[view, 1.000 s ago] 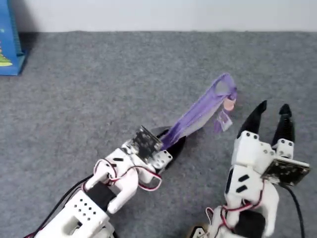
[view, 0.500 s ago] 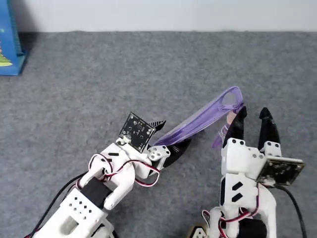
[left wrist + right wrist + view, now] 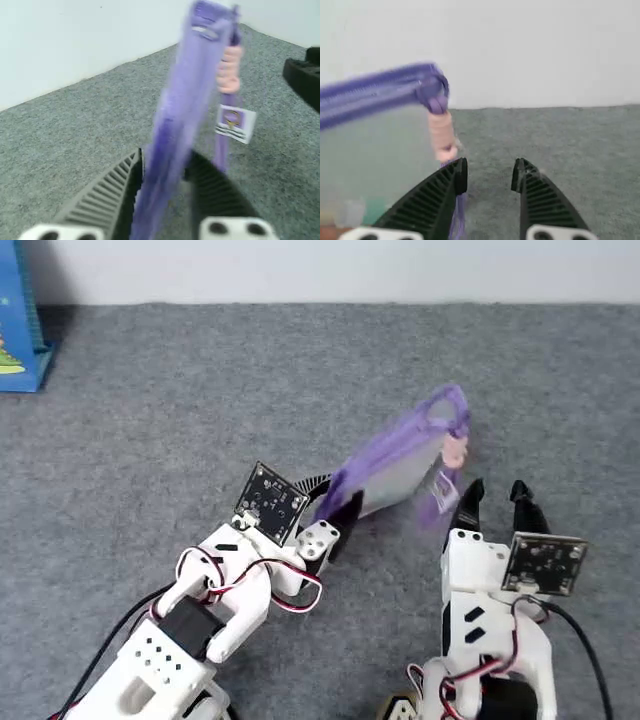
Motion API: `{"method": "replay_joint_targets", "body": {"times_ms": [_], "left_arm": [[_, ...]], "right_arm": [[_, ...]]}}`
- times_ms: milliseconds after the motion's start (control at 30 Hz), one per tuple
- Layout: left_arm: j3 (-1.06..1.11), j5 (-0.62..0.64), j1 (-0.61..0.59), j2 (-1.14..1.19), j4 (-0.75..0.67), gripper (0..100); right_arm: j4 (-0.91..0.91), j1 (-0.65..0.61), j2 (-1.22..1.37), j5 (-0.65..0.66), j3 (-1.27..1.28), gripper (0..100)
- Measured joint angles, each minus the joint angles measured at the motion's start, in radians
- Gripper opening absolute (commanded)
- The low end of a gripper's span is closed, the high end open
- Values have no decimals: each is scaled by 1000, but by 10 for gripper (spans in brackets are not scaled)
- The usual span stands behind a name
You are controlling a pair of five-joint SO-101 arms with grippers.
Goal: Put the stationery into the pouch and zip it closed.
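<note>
High view: the left gripper [image 3: 330, 510] is clamping the flat, translucent purple zip pouch [image 3: 395, 455] over fuzzy grey carpet [image 3: 200, 390]. Left wrist view: a ridged pink pull [image 3: 229, 70] is dangling from the pouch's far corner. Right wrist view: the right gripper [image 3: 490, 175] is standing narrowly parted, empty, beside the pouch.

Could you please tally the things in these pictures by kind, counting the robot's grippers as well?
Grippers: 2, the left gripper and the right gripper
Purple pouch: 1
Blue box: 1
Total: 4
</note>
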Motion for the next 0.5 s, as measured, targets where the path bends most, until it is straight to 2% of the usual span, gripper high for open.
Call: {"method": "replay_joint_targets", "body": {"times_ms": [300,500], "left_arm": [[0,-35,72,-18,51,11],[21,-37,92,-227,195,10]], "right_arm": [[0,-129,-3,0,3,151],[17,-138,-3,0,3,151]]}}
